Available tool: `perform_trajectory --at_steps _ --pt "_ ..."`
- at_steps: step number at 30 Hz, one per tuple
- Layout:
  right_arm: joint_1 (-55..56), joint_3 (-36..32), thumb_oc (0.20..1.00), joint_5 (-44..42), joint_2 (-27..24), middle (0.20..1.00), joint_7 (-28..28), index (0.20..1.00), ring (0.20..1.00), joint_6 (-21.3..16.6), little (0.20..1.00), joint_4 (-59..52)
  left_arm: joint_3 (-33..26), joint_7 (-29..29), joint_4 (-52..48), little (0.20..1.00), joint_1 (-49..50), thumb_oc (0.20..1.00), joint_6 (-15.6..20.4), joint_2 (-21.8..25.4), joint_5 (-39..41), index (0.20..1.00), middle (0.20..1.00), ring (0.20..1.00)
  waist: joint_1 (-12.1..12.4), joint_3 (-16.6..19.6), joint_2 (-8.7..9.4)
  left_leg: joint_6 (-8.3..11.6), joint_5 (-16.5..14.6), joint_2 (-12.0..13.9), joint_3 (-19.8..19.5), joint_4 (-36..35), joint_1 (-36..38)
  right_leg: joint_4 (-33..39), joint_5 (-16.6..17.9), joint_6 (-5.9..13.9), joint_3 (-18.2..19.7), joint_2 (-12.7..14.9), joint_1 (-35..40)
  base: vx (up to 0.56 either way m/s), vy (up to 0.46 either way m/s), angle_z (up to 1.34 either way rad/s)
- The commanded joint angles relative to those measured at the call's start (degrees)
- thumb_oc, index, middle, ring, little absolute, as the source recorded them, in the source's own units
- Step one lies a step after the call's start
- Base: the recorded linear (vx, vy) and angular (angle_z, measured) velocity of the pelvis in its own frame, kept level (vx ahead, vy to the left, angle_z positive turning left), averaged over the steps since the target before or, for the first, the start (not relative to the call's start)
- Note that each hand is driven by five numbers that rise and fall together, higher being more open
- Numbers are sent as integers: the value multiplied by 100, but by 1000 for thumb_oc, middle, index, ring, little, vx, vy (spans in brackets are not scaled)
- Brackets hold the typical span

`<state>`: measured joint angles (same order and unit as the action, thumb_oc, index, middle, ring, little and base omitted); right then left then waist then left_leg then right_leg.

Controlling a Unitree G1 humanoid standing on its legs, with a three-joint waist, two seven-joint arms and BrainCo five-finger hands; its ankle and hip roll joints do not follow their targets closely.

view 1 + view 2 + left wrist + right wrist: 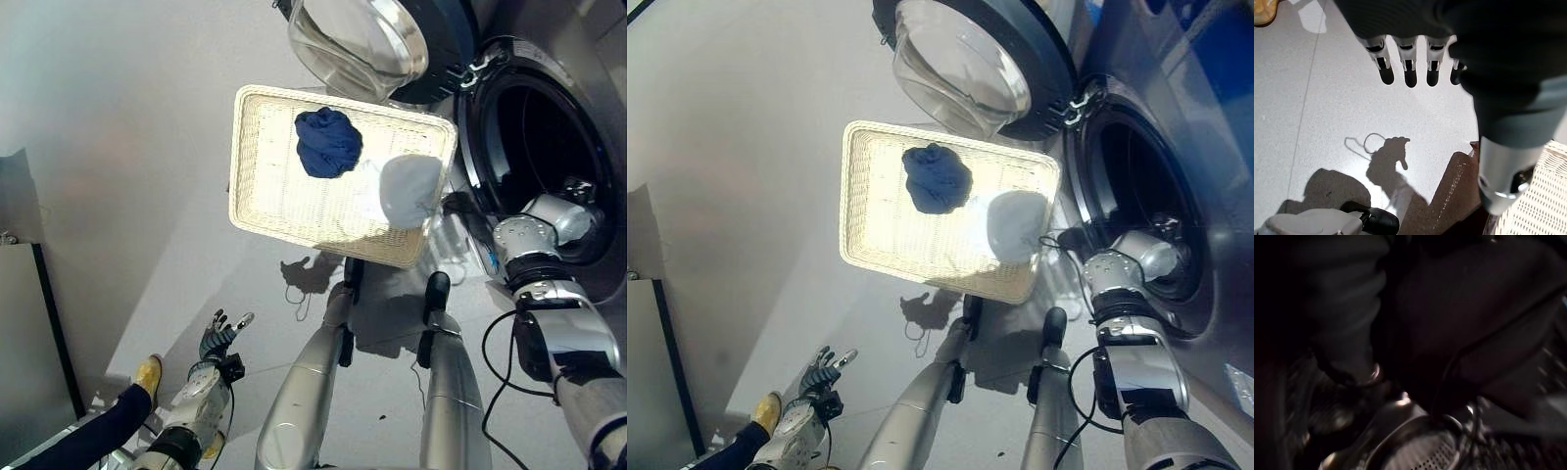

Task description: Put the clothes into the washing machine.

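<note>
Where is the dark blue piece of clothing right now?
The dark blue garment lies bunched in the cream wicker basket, beside a white garment, just left of the washing machine's open drum.

One basket (pixel 257 166), two garments, blue (pixel 327 142) and white (pixel 407 188), one washing machine (pixel 549 127).

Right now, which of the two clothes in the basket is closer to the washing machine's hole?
The white garment. It lies at the end of the basket beside the drum opening, while the dark blue garment sits nearer the basket's middle, farther from it.
</note>
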<state>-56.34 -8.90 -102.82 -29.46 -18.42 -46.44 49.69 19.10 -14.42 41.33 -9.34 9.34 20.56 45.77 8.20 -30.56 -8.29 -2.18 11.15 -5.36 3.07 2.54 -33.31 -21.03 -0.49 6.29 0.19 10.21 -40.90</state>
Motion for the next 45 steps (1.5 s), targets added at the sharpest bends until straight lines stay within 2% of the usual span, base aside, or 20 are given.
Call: perform_trajectory --at_steps 1,2,4,7,9,13,15,18,20,21,22,24,26,27,29,32,37,41,43,45 --pt "156 -301 1000 -1018 -1717 1000 1050 1000 1000 1974 1000 -174 -46 28 177 1000 61 1000 -159 -115 -112 1000 1000 1000 -646 77 -381 468 -485 -3 -267 786 -273 422 276 -417 -506 -606 131 12 -61 2" --pt "212 -95 1000 -933 -1521 1000 1261 1000 1000 2476 1000 -286 7 10 88 1000 71 1000 -235 -79 -167 1000 1000 1000 -632 77 -372 467 -496 -4 -266 796 -276 412 251 -425 -527 -600 144 12 -61 0" --pt "338 178 1000 -424 -1038 1000 1375 1000 1000 2888 1000 -673 72 23 48 1000 91 1000 -215 -69 -202 1000 1000 1000 -600 77 -360 466 -465 3 -266 779 -335 454 288 -434 -548 -618 116 -1 -54 -7" --pt "462 439 1000 85 -535 1000 1847 1000 1000 3296 1000 -865 82 -27 124 1000 74 1000 -100 -112 -187 1000 1000 1000 -590 77 -304 466 -439 32 -222 723 -395 539 322 -442 -564 -656 85 -16 -11 -17" --pt "541 566 1000 552 -349 1000 2135 1000 1000 3419 1000 -837 55 -50 222 1000 74 1000 52 -197 -210 1000 1000 1000 -586 77 -277 461 -432 48 -205 682 -420 573 333 -443 -563 -683 59 -34 15 -18" --pt "612 837 1000 1687 -139 1000 2026 1000 1000 3025 1000 -932 7 -113 258 1000 59 1000 348 -299 -162 1000 1000 1000 -590 77 -233 454 -385 66 -178 576 -458 649 387 -447 -547 -740 -1 -55 31 -14" --pt "719 1021 1000 2803 -38 1000 1629 1000 1000 2636 1000 -1006 -36 -184 189 1000 29 1000 655 -342 -89 1000 1000 1000 -596 77 -204 443 -355 70 -163 503 -470 717 432 -443 -544 -768 -21 -53 56 -9" --pt "873 1153 1000 3605 16 1000 1228 1000 1000 2501 1000 -1097 -151 -437 45 1000 28 1000 1128 -361 -134 1000 1000 1000 -597 77 -174 443 -333 72 -152 462 -476 783 474 -439 -545 -771 -21 -57 75 -3" --pt "1133 1174 1000 3881 109 1000 1048 1000 1000 2436 1000 -1188 -289 -971 -164 1000 30 1000 1540 -346 -527 1000 1000 1000 -600 77 -133 439 -331 69 -155 436 -485 839 509 -427 -553 -765 -26 -42 57 0" --pt "1396 1190 1000 4004 217 1000 975 1000 1000 2416 1000 -1295 -349 -1459 -381 1000 34 1000 1716 -277 -990 1000 1000 1000 -606 77 -93 434 -387 59 -167 442 -440 845 469 -414 -553 -754 23 -31 25 2" --pt "1417 1192 1000 4023 232 1000 956 1000 1000 2407 1000 -1324 -366 -1544 -433 1000 25 1000 1712 -275 -1069 1000 1000 1000 -605 77 -87 431 -339 60 -165 436 -480 872 529 -417 -556 -754 -8 -46 24 5" --pt "1878 1207 1000 4233 463 1000 875 1000 1000 2378 1000 -1465 -485 -2550 -917 1000 -104 1000 1776 -67 -2293 1000 1000 1000 -621 77 5 419 -339 48 -189 438 -500 948 606 -399 -547 -740 1 -59 17 6" --pt "2114 1289 1000 4315 601 1000 839 1000 1000 2332 1000 -1569 -533 -2924 -1152 1000 -166 1000 1684 1 -2738 1000 1000 1000 -639 77 53 413 -346 45 -190 438 -489 977 641 -391 -541 -738 11 -38 26 7" --pt "2392 1412 1000 4471 778 1000 773 1000 1000 2344 1000 -1685 -566 -3375 -1361 1000 -268 1000 1596 80 -3404 1000 1000 1000 -680 77 123 407 -354 39 -193 441 -478 1022 686 -383 -520 -736 26 -45 53 5" --pt "2779 1632 1000 4639 970 1000 755 1000 1000 2371 1000 -1757 -567 -3716 -1633 1000 -464 1000 1267 271 -4009 1000 1000 1000 -749 77 214 401 -397 37 -188 468 -443 1071 730 -370 -471 -731 60 -37 74 1" --pt "3175 1910 1000 5020 1127 1000 717 1000 1000 2514 1000 -1893 -566 -3747 -1803 1000 -770 1000 879 487 -4228 1000 1000 1000 -892 77 318 403 -440 42 -141 521 -415 1148 830 -342 -386 -726 66 -22 104 2" --pt "3430 2386 1000 5484 1240 1000 675 1000 1000 2773 1000 -1932 -553 -3346 -1425 1000 -1444 1000 414 652 -3756 1000 1000 1000 -1163 77 464 418 -513 66 18 602 -345 1268 924 -308 -213 -743 103 -16 155 -9" --pt "3557 2765 1000 5810 1162 1000 783 1000 1000 3045 1000 -2107 -504 -2777 -794 1000 -2159 1000 -118 816 -2863 1000 1000 1000 -1407 77 571 426 -642 90 239 742 -337 1331 961 -266 -103 -755 82 -6 163 -15" --pt "3644 2901 1000 5814 1103 1000 889 1000 1000 3051 1000 -2341 -486 -2613 -443 1000 -2501 1000 -274 891 -2359 1000 1000 1000 -1552 77 628 422 -711 95 384 844 -379 1333 980 -247 -47 -764 17 20 146 -19" --pt "3670 2960 1000 5846 1096 1000 972 1000 1000 3048 1000 -2472 -452 -2560 -307 1000 -2659 1000 -389 959 -2255 1000 1000 1000 -1630 77 667 421 -705 85 465 897 -442 1339 1031 -242 -21 -756 -61 9 82 -21"
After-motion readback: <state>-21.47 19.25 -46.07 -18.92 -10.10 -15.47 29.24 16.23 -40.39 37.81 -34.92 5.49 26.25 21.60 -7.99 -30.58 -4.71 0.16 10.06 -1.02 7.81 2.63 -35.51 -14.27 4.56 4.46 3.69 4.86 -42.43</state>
